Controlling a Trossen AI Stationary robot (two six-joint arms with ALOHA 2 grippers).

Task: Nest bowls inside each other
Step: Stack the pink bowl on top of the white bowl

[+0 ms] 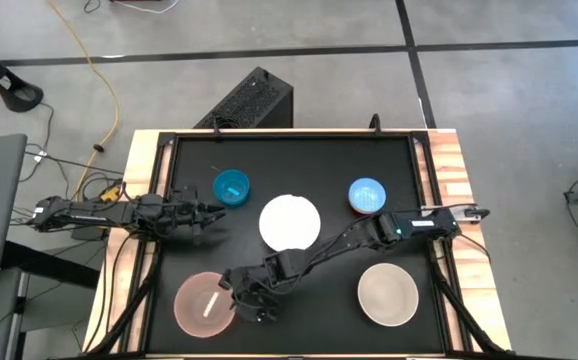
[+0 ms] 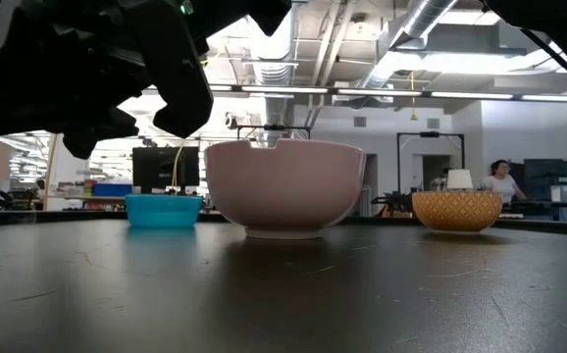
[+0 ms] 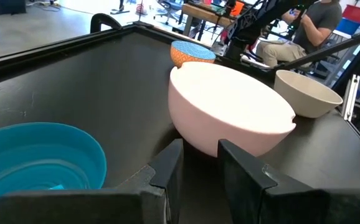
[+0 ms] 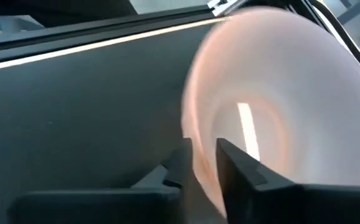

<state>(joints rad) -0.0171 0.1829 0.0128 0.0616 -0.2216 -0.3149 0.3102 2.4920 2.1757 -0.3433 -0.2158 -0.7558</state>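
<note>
Five bowls sit on the black mat: teal [image 1: 231, 187], white [image 1: 290, 222], light blue with a reddish outside [image 1: 367, 195], cream [image 1: 387, 294] and translucent pink [image 1: 201, 305] at the near left. My right gripper [image 1: 241, 300] reaches across from the right and is shut on the pink bowl [image 4: 273, 93]. My left gripper [image 1: 209, 212] hovers between the teal bowl [image 3: 37, 155] and the white bowl [image 3: 230, 112], its fingers [image 3: 167, 168] a little apart with nothing between them. My right gripper pinches the pink bowl's rim [image 4: 195, 124] on the side toward the table's right, one finger [image 4: 236, 165] inside the bowl and one outside. The fingers slant down from the right. In the high view the bowl stands on the mat, mouth up.
A raised dark frame [image 1: 424, 170] runs around the mat. The right arm [image 1: 349, 240] lies across the near middle, between the white and cream bowls. In the room beyond the far side a person [image 3: 304, 28] sits.
</note>
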